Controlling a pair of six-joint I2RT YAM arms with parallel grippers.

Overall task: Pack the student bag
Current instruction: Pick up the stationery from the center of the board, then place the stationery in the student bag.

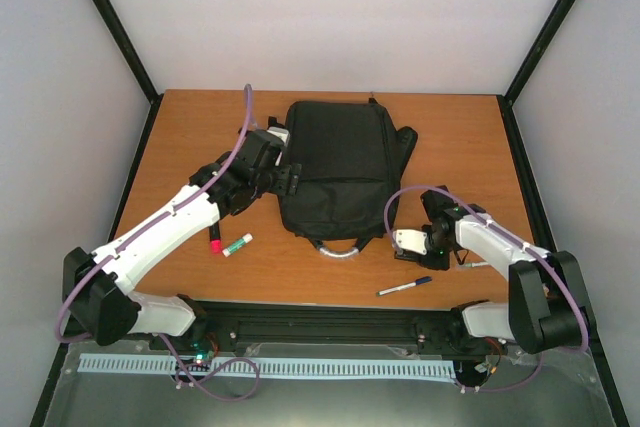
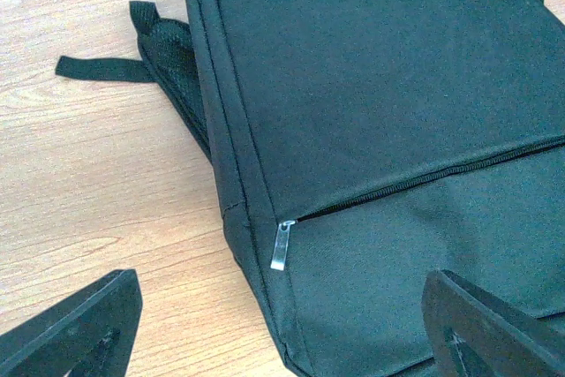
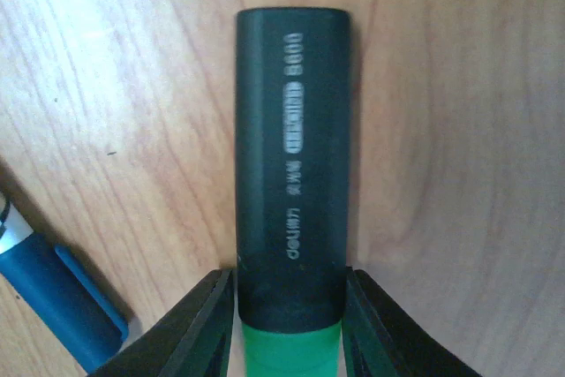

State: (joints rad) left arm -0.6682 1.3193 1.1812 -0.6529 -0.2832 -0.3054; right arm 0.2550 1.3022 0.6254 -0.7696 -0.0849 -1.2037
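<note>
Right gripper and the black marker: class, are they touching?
Touching. Right wrist view: the right gripper presses both sides of the black marker.

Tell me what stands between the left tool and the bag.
Nothing visible. The left tool is open right over the bag, with the zip pull uncovered just ahead.

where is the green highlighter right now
Right wrist view: the green highlighter is pinched between the fingers of the right gripper over the table's right side, a blue pen beside it at lower left.
</note>
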